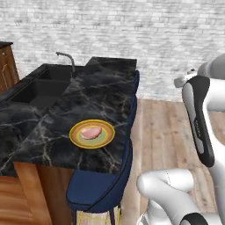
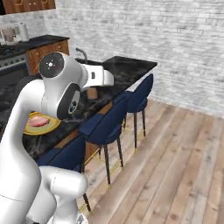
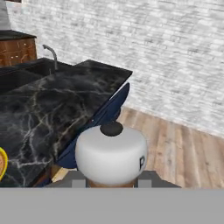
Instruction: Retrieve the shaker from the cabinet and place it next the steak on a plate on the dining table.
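yellow plate (image 1: 77, 140), pink steak (image 1: 91, 132), pale-topped shaker (image 3: 111, 154)

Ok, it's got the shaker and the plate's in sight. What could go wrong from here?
1. The shaker is held out past the dining table edge, above the stools and wood floor; a slip in the gripper probably drops it there.
2. The plate sits near the table's stool-side edge, so a clumsy set-down could nudge it or land on the steak.
3. The blue stool backs stand along that edge and could catch a low arm.
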Tool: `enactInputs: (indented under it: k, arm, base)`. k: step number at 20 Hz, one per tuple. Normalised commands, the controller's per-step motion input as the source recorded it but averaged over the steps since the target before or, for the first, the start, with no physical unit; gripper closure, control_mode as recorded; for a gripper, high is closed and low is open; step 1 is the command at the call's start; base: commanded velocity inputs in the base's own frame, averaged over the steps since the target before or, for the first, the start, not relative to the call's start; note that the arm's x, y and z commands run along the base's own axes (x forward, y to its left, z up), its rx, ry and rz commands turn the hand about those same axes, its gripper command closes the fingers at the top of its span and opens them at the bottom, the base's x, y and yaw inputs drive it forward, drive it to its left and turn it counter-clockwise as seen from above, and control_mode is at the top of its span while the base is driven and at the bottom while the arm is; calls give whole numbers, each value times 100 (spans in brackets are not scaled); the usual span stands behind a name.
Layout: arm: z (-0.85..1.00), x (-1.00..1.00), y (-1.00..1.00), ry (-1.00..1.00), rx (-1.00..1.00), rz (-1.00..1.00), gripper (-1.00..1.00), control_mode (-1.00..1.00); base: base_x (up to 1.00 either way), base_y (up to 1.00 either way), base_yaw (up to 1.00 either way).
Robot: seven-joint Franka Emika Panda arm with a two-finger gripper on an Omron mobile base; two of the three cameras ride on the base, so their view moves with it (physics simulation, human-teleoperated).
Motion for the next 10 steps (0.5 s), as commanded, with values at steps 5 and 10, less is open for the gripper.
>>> enactInputs:
  k: [5, 10]
  arm:
    - [0, 0, 0, 0, 0, 0, 100, 100]
    - [0, 0, 0, 0, 0, 0, 100, 100]
  base:
    - [70, -32, 67]
    - [71, -45, 60]
